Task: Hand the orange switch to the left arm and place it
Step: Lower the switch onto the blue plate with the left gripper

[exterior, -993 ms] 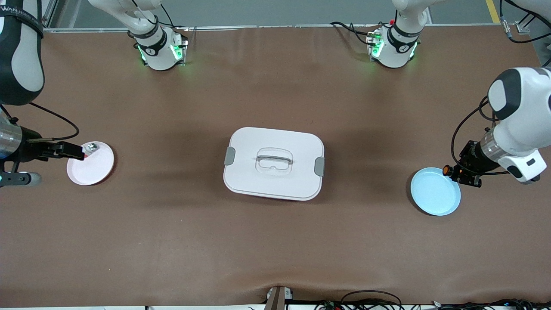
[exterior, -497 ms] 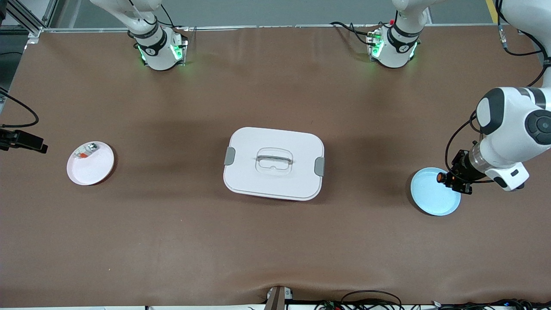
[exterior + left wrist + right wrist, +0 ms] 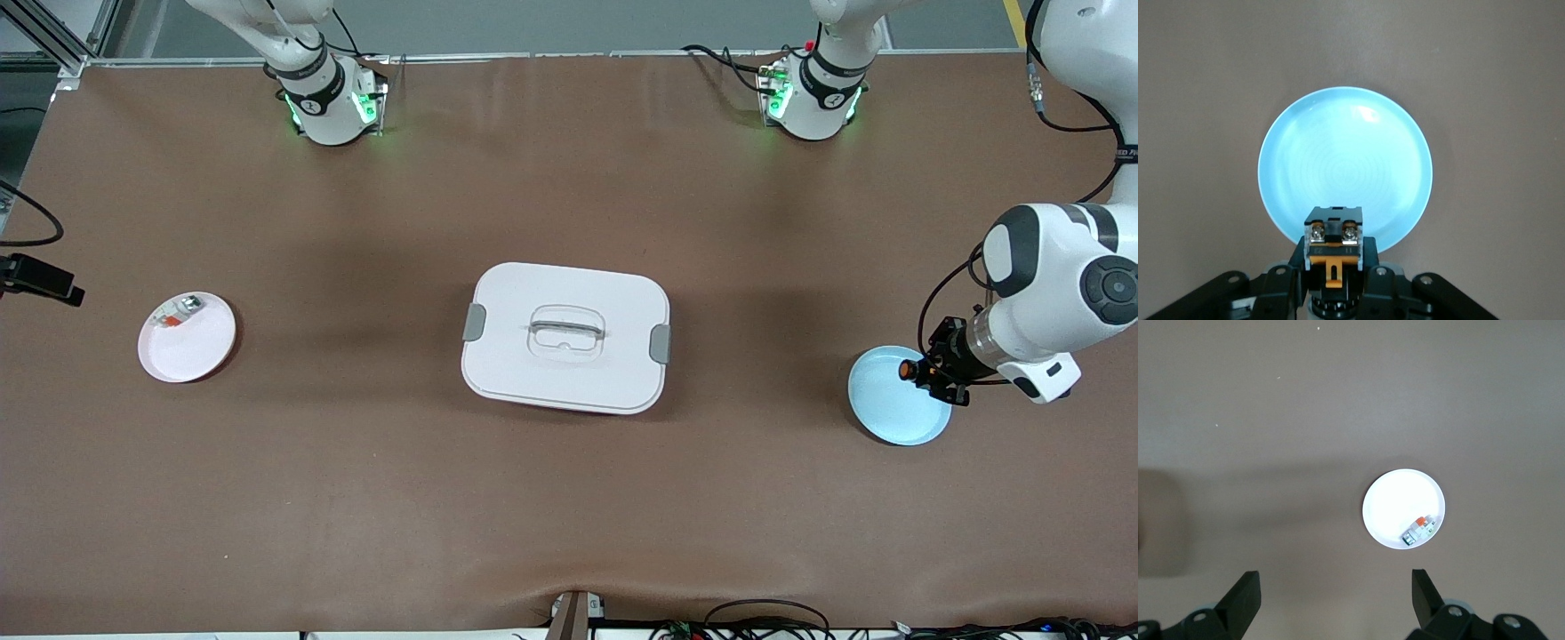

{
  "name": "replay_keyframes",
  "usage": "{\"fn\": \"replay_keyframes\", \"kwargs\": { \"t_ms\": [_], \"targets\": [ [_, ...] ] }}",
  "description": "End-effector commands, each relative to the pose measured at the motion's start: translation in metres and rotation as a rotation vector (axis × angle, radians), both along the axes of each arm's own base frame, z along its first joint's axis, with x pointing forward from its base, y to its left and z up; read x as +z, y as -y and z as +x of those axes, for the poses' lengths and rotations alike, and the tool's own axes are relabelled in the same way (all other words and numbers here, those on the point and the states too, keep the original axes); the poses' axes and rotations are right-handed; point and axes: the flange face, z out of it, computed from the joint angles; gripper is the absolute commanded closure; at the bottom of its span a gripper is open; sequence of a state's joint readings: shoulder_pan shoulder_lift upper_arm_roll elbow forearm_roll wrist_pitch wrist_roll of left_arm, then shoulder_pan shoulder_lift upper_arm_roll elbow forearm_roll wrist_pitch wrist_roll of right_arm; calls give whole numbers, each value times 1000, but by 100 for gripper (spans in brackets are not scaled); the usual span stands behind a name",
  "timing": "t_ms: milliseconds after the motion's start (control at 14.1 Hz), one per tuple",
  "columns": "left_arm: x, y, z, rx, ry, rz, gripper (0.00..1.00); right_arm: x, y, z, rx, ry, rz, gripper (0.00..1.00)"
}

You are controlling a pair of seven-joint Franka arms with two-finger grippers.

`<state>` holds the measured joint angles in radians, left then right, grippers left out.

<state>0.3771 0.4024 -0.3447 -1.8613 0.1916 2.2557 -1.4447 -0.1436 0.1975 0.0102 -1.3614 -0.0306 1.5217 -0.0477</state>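
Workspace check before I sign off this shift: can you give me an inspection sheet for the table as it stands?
Surface: brown table cover, a few wrinkles near the camera edge.
Job's things: orange switch held over the blue plate; white box mid-table, lid on.
Clutter: pink plate toward the right arm's end, carrying a small silver-grey piece.
Grippers: left gripper shut on the switch; right gripper open, empty, above the table beside the pink plate.
Cables: cables along the camera edge and at both bases.
Surroundings: grey floor past the bases.
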Motion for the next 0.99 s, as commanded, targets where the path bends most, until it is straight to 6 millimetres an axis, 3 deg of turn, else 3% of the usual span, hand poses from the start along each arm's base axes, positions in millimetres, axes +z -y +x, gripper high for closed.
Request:
{"fn": "replay_keyframes", "kwargs": {
  "t_ms": [0, 568, 922],
  "targets": [
    [-9, -7, 4, -19, 14, 21, 100, 8, -5, -14, -4, 7, 28, 0],
    [-51, -21, 2, -15, -18, 11, 100, 17, -23, -43, 8, 60, 59, 0],
    [-78, -20, 1, -13, -24, 9, 100, 18, -21, -44, 15, 60, 56, 0]
  ]
}}
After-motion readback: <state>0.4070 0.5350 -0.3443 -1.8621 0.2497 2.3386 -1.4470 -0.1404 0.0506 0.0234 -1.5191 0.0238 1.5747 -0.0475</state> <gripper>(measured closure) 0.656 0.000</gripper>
